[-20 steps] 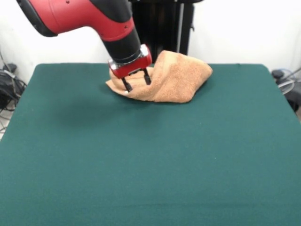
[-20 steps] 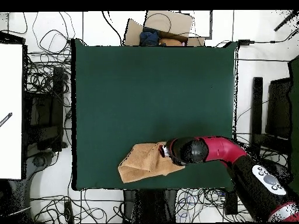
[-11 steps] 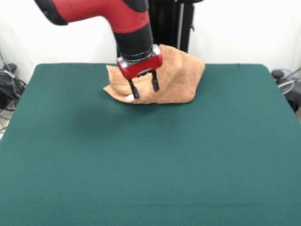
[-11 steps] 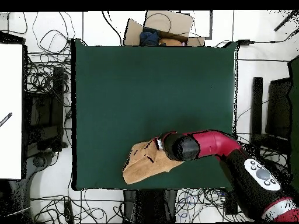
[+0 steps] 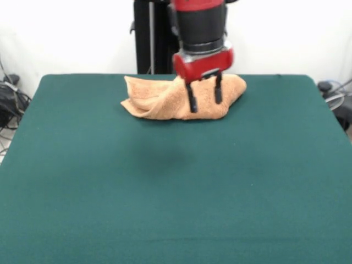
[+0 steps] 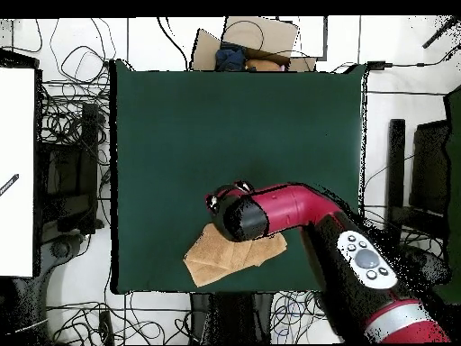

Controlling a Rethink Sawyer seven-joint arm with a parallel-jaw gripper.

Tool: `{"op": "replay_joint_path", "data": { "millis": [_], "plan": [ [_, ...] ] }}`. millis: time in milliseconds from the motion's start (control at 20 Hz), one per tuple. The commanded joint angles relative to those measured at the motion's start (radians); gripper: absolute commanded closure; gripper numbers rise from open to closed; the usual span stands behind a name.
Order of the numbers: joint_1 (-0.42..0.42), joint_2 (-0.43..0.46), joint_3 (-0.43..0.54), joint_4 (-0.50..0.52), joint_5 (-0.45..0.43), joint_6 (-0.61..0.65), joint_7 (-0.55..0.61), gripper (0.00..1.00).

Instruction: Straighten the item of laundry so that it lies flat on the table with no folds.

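Where the pincer (image 5: pixel 204 98) hangs spread, towel (image 5: pixel 165 99) folds hide.

Overhead: open cardboard box (image 6: pixel 248 40) at 12 o'clock holding dark blue and orange items. Tangled black cables (image 6: pixel 67 117) across the white floor at 9 to 10 o'clock, more cables (image 6: pixel 153 311) along 6 to 7 o'clock. White panel (image 6: pixel 16 171) at the 9 o'clock edge. Dark upright equipment (image 6: pixel 396 171) at 3 o'clock. Front: white wall (image 5: pixel 71 33) at 12 o'clock; cables (image 5: pixel 11 99) at 9 o'clock.
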Motion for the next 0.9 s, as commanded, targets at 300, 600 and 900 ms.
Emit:
{"op": "replay_joint_path", "data": {
  "millis": [300,600,900],
  "plan": [
    [0.158,-0.108,-0.165,0.041,0.104,-0.105,0.29,0.0],
    [0.171,-0.114,-0.191,0.038,0.144,-0.114,0.249,0.0],
    [0.177,-0.131,-0.21,0.058,0.17,-0.129,0.236,0.0]
  ]
}}
